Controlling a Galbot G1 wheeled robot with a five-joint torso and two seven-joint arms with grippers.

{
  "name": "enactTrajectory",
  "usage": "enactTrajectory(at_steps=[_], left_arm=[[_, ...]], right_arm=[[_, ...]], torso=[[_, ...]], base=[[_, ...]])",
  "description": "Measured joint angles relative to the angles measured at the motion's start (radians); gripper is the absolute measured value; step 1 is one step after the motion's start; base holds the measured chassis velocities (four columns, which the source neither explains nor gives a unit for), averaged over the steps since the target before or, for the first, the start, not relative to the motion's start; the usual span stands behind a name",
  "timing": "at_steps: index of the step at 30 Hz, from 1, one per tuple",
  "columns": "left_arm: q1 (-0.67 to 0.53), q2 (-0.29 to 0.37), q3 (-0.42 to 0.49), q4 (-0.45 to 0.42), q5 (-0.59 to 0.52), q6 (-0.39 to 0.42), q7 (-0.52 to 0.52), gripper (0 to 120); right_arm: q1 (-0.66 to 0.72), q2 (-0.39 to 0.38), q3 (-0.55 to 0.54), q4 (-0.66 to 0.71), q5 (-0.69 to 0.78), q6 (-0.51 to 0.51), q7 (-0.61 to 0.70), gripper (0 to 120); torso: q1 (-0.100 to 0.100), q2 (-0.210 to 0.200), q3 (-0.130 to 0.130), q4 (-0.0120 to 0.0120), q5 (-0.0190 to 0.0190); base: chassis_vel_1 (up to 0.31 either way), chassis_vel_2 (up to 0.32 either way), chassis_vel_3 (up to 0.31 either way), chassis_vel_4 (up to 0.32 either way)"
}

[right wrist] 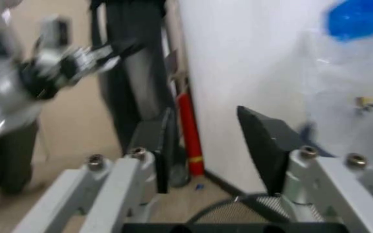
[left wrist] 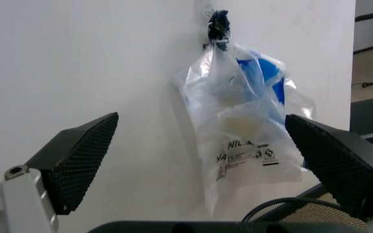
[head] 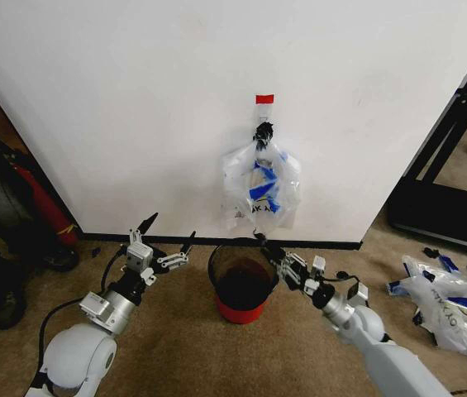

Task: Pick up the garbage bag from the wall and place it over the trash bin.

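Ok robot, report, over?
Left gripper open, right gripper open, both raised. Translucent white plastic bag on wall hook. Black mesh bin below, nothing blocking.

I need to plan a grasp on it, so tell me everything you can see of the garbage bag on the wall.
The garbage bag is thin, translucent white plastic, crinkled, with blue patches and black print low on its front. Its gathered top is bunched in a crumpled black tie on the white wall, below a red tape rectangle. It hangs limp against the wall, its bottom just above the trash bin. Neither gripper touches it.
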Motion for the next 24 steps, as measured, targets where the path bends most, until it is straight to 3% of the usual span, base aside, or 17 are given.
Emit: enactTrajectory(at_steps=[4,6,10,13,17,20,23,24], left_arm=[[-0.009,0.029,0.000,0.001,-0.003,0.000,-0.002,100],[-0.025,0.066,0.004,0.007,-0.007,0.002,-0.005,100],[-0.060,0.133,0.037,0.009,-0.022,0.006,-0.022,100],[-0.101,0.202,0.074,0.008,-0.026,0.008,-0.056,100],[-0.183,0.276,0.146,0.017,-0.034,0.029,-0.115,100],[-0.322,0.323,0.256,0.041,-0.059,0.058,-0.141,100],[-0.469,0.359,0.415,0.049,-0.124,0.096,-0.181,100],[-0.469,0.359,0.415,0.049,-0.124,0.096,-0.181,100]], right_arm=[[-0.007,-0.018,0.004,0.005,-0.022,0.007,-0.020,48],[-0.014,-0.023,0.011,0.011,-0.029,0.016,-0.031,62],[-0.032,-0.022,0.039,0.049,-0.012,0.017,-0.040,72],[-0.035,-0.026,0.058,0.096,0.025,0.016,-0.012,86],[-0.009,-0.033,0.060,0.136,0.051,0.032,0.111,97],[-0.009,-0.044,0.091,0.183,0.057,0.046,0.246,100],[-0.045,-0.066,0.189,0.250,0.051,0.024,0.351,100],[-0.045,-0.066,0.189,0.250,0.051,0.024,0.351,100]], torso=[[0.000,0.000,0.000,0.0001,0.0001],[0.000,0.000,0.000,0.0003,0.0003],[0.000,0.000,0.000,0.0002,0.0003],[0.000,0.000,0.000,0.0002,0.0000],[0.000,0.000,0.000,0.0006,0.0002],[0.000,0.000,0.000,0.0005,0.0002],[0.000,0.000,0.000,-0.0004,0.0004],[0.000,0.000,0.000,-0.0004,0.0004]], base=[[0.000,0.000,0.000,0.000],[0.000,0.000,0.000,0.000],[0.000,0.000,0.000,0.000],[0.000,0.000,0.000,0.000],[0.000,0.000,0.000,0.000],[0.000,0.000,0.000,0.000],[0.000,0.000,0.000,0.000],[0.000,0.000,0.000,0.000]])
